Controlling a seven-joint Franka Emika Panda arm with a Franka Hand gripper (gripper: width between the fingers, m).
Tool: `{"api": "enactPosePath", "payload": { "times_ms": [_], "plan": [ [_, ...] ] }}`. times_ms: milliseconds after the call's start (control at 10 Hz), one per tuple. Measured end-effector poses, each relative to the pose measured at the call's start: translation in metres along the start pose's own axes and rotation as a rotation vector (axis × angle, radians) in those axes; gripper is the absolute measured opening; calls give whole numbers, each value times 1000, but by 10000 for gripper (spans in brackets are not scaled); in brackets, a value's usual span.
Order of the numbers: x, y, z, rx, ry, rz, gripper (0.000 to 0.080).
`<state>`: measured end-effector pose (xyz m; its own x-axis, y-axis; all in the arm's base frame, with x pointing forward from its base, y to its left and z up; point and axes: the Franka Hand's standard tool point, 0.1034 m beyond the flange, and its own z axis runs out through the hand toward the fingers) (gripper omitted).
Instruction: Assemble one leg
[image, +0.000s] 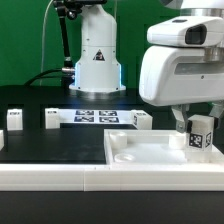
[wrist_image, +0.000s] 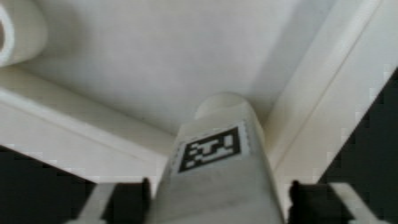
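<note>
We see the gripper (image: 199, 128) closing on the leg (image: 199, 135), which stands upright between the jaws with its long axis pointing down at the white panel (image: 150, 153) just beneath it.

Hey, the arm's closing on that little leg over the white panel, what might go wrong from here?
1. The leg is at the panel's near corner on the exterior view's right; if it comes down off the socket, it may jam or tip.
2. The tool is closing on only the leg's end, so it may twist in the grip when pressed.
3. The socket is only partly visible in the wrist view, so alignment is unsure.
</note>
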<state>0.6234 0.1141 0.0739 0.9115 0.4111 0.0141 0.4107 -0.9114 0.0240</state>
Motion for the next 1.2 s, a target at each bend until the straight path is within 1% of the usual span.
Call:
{"api": "enactPosePath", "payload": {
  "times_ms": [100, 300, 600, 700, 800, 1000, 1200],
  "plan": [
    [0, 0, 0, 2, 0, 34, 291],
    [0, 1, 0, 5, 3, 186, 291],
    [0, 1, 1, 15, 18, 512, 291],
    [0, 0, 1, 25, 31, 667, 291],
    [-1, -1, 1, 26, 33, 761, 291],
    [-1, -1, 1, 24, 34, 917, 294],
    [-4, 3, 1, 11, 28, 996, 297]
  ]
}}
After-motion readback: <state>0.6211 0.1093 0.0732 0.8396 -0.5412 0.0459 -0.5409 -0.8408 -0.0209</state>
